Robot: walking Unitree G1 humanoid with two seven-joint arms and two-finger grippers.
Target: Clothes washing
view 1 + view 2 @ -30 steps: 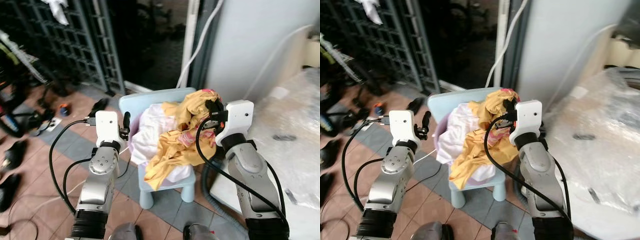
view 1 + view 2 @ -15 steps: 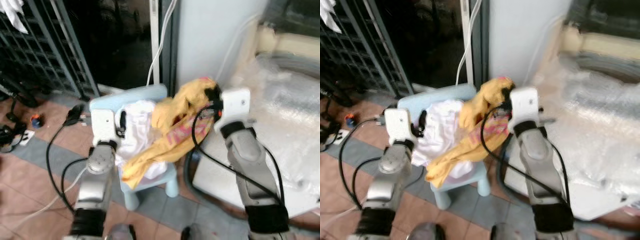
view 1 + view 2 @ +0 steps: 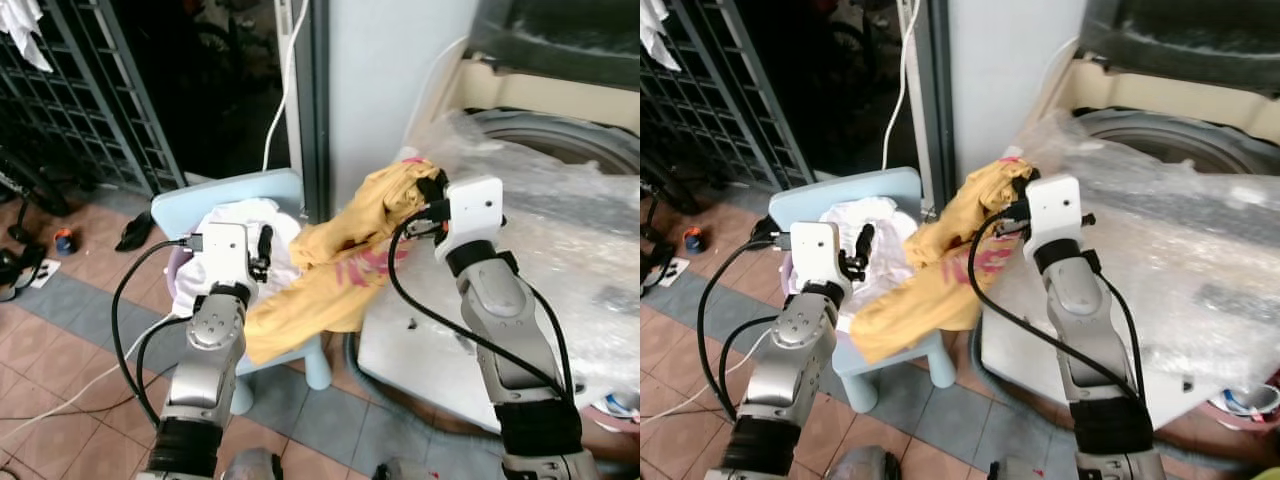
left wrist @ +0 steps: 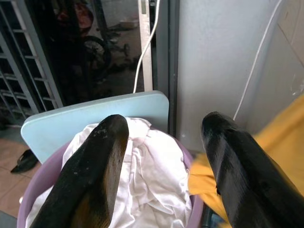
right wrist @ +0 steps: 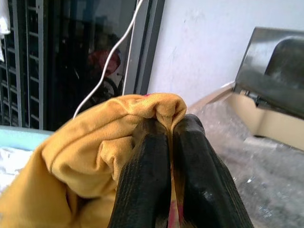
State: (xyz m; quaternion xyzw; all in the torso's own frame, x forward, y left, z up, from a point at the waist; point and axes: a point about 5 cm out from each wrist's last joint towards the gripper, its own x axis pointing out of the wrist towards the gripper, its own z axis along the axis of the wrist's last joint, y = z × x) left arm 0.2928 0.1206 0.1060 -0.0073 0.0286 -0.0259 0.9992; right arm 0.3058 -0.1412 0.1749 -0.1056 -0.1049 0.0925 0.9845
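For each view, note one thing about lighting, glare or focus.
Left eye view: slightly blurred, and the doorway behind the blue chair is nearly black.
Right eye view: the plastic wrap throws pale glare.
Left wrist view: the near fingers look soft.
Right wrist view: the yellow garment is evenly lit.

Head stereo pair looks fwd and down from above both arms, sharing chair [image 3: 225,200], yellow cloth [image 3: 340,265] and washer [image 3: 1160,140]. L wrist cam looks along its fingers [image 4: 92,171], close over basin [image 4: 35,187]. R wrist cam sits very near the cloth.
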